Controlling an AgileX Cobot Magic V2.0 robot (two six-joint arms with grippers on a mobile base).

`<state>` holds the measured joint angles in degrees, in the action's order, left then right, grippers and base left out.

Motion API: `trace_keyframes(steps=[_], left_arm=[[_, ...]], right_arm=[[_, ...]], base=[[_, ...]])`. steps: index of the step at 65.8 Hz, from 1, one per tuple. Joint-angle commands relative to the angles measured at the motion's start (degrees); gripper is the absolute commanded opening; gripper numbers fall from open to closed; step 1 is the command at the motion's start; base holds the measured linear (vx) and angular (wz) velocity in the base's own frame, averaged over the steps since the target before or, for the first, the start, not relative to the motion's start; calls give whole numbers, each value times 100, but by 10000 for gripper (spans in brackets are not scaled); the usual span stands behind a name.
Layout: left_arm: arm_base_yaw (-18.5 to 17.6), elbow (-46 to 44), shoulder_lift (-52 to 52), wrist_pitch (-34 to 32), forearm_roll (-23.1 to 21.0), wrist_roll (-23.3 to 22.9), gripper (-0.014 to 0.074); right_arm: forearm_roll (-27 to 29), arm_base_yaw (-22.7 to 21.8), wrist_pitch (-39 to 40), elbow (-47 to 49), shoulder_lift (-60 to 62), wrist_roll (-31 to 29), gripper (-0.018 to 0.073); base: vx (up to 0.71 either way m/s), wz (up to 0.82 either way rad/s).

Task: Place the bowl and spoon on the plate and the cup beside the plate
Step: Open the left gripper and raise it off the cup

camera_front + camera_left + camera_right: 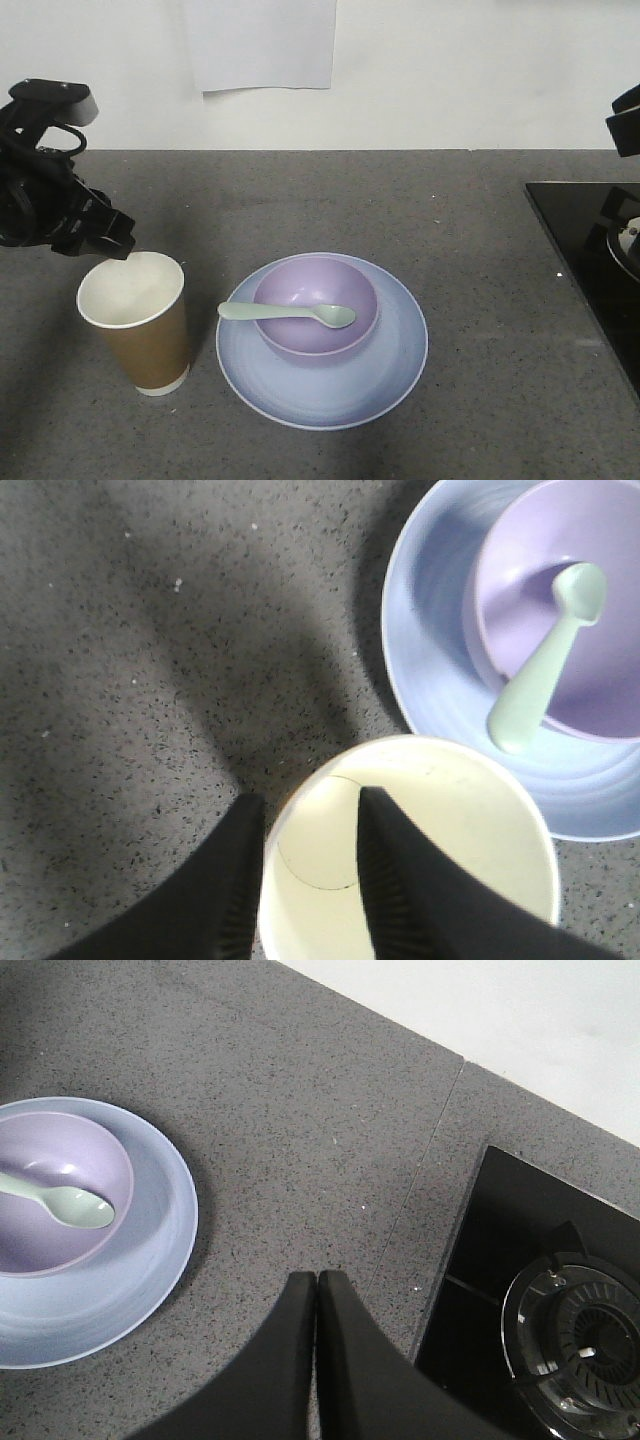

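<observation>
A speckled dark grey countertop runs across the whole scene, backed by a white wall with a sheet of white paper taped to it.

At the far left the left gripper sits at the cup, its 2 black fingers parted: both are above the rim, clear of it. The brown cup stands upright on the counter, just beside the plate and apart from it.

The pale blue plate lies flat near the middle. The lavender bowl stands on it, set toward its back edge. The mint-green spoon rests across the bowl, handle over the left rim and its head toward the right side.

Further right, the right gripper hangs above bare counter with its fingers pressed together, holding nothing. In the front view only a dark corner of that arm shows at the frame edge.

At the far right a black glass hob is cut off by the frame; its burner shows in part.
</observation>
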<state>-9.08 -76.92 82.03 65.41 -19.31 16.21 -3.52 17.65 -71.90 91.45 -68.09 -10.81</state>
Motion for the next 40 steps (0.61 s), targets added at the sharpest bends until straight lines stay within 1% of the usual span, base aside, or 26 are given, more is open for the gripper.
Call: trace_keyframes(steps=[1,7,13,22,26,30,34,40], left_arm=[[-26,-159,-452,-269,-130,-52,238],[-26,-159,-754,-404,-118,-52,238],[-26,-159,-1087,-692,9,-37,238],[-26,-159,-1673,-1344,567,-45,238],[-26,-159,-1929,-1615,835,-68,234],[-26,-137,-2167,-1820,1227,-130,221],[-26,-54,-2407,-2033,1550,-237,197],[-26,385,-2760,-2409,1748,-363,150]], right_arm=[[-32,-37,421,149,81,10,-6],[-32,-37,629,149,93,10,-6],[-32,-37,882,149,117,10,-6],[-82,-37,1299,75,211,4,-6],[-82,-37,1759,-237,380,4,-6],[-140,-37,2238,-779,656,27,-6],[-306,-37,2746,-1391,973,237,-6],[-732,-37,3402,-2474,1393,608,-6]], base=[[0,0],[0,0],[0,0],[0,0],[0,0],[0,0],[0,0],[0,0]])
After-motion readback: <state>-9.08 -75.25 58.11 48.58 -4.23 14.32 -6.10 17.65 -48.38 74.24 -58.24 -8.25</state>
